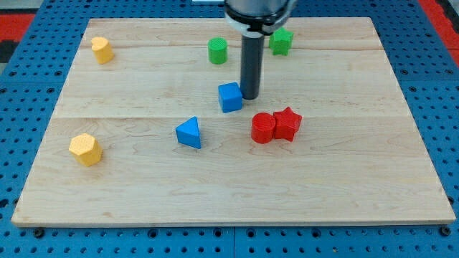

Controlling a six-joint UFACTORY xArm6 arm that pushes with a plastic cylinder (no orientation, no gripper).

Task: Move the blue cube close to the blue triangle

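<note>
The blue cube (230, 97) sits near the middle of the wooden board (143, 186). The blue triangle (189, 133) lies below and to the left of it, a short gap apart. My tip (249, 97) rests on the board right against the cube's right side. The dark rod rises from there to the view's top.
A red cylinder (263, 128) and a red star (287, 123) touch each other right of the triangle, below my tip. A green cylinder (217, 51) and a green star (281, 41) stand near the top. Two yellow blocks, upper (102, 50) and lower (85, 150), sit at the left.
</note>
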